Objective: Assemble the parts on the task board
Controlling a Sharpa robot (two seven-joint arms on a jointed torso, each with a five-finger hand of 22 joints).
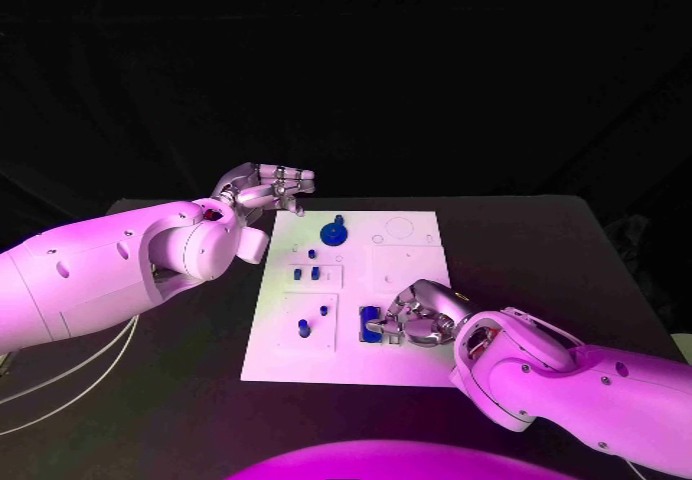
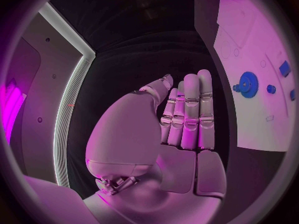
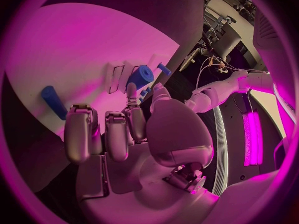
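Task board (image 1: 411, 255) lies mid-frame on the black counter (image 1: 548, 240); blue gear (image 1: 333, 234) at its upper left, small blue parts (image 1: 306, 273) down its left side; left hand (image 1: 265, 187) off the board's upper-left corner, fingers (image 2: 190, 109) straight, side by side, holding nothing; right hand (image 1: 418, 315) over the board's lower middle, fingers curled beside a blue part (image 1: 372, 325); cannot tell if it grips.

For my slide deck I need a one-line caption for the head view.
Right hand works at blue parts on the task board's near edge; left hand hovers off its far corner.
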